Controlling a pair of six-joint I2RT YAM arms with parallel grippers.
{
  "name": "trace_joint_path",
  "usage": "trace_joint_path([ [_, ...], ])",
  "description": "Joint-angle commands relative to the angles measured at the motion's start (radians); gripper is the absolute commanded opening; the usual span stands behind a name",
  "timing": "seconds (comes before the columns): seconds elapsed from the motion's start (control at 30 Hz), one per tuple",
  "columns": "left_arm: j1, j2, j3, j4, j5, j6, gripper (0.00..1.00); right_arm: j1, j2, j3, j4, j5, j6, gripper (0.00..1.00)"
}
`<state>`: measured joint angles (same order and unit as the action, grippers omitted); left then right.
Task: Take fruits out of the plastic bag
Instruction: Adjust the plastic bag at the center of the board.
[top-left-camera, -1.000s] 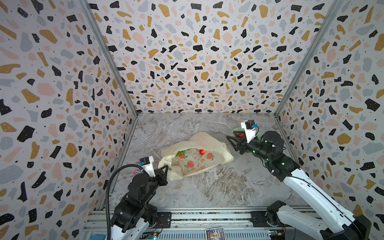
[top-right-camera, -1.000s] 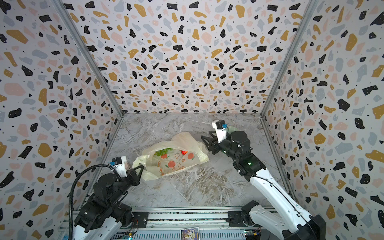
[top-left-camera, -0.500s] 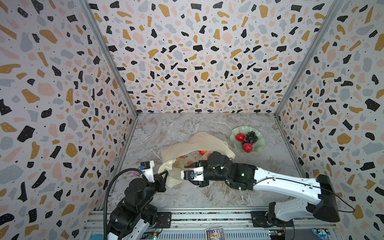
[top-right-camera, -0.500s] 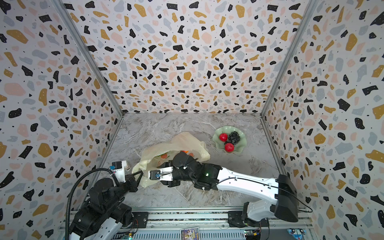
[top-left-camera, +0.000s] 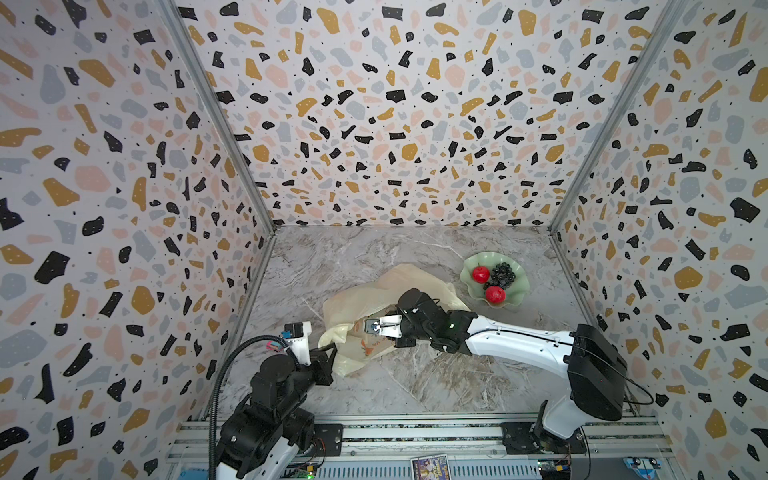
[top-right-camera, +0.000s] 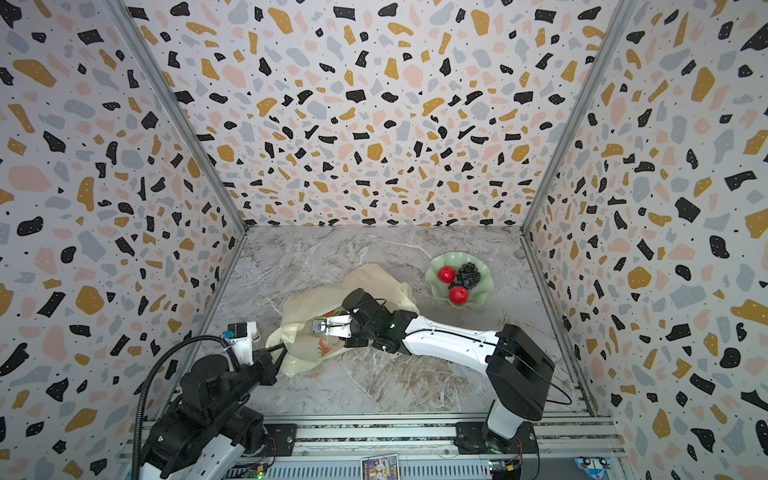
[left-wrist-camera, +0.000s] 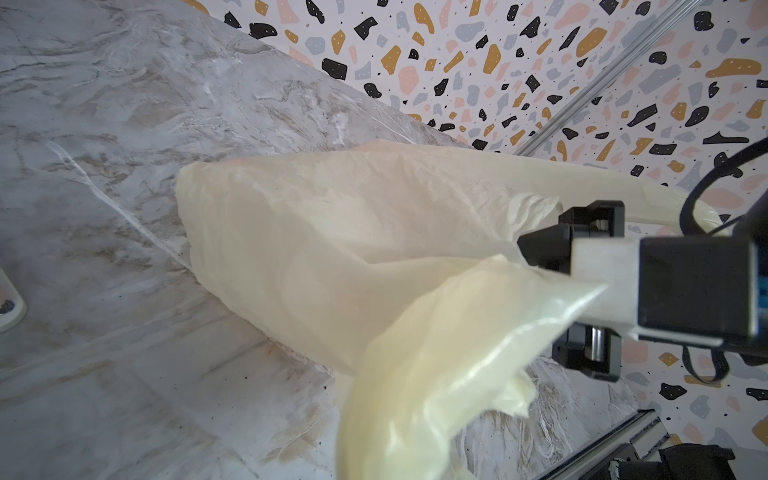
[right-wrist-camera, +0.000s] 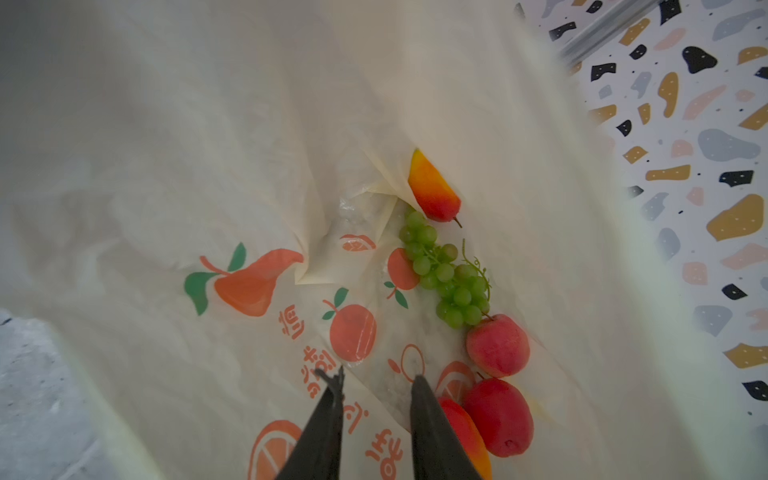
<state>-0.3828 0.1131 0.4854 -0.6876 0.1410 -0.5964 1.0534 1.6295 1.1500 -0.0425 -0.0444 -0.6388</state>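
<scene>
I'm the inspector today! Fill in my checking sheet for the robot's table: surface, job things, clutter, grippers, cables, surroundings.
Surface: marble-look table, tiny dark specks by the bag.
Job's things: plastic bag lies open; inside are green grapes, red apples, a mango-like fruit. Green dish holds dark grapes and two shiny apples.
Clutter: nothing seen.
Grippers: left gripper shut on the plastic bag's edge; right gripper inside the bag, jaws apart, holding nothing.
Cables: black hose loops beside the left arm; thin cable on the right wrist.
Surroundings: speckled walls; metal rail in front.
</scene>
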Motion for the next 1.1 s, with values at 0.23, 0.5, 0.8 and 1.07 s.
trace_joint_path([
  [0.23, -0.003, -0.015, 0.015, -0.032, -0.021, -0.014, 0.00, -0.066, 0.058, -0.020, 0.164, -0.007, 0.094, 0.44],
  [0.5, -0.003, 0.011, 0.016, -0.025, -0.035, -0.023, 0.00, -0.126, 0.142, -0.010, 0.214, 0.117, 0.176, 0.50],
  [0.8, -0.002, 0.014, 0.015, -0.006, -0.055, -0.042, 0.00, -0.188, 0.211, 0.024, 0.198, 0.210, 0.330, 0.64],
  [1.07, -0.003, 0.023, -0.031, 0.175, -0.034, -0.139, 0.00, -0.172, 0.157, -0.056, 0.235, 0.126, 0.436, 0.65],
])
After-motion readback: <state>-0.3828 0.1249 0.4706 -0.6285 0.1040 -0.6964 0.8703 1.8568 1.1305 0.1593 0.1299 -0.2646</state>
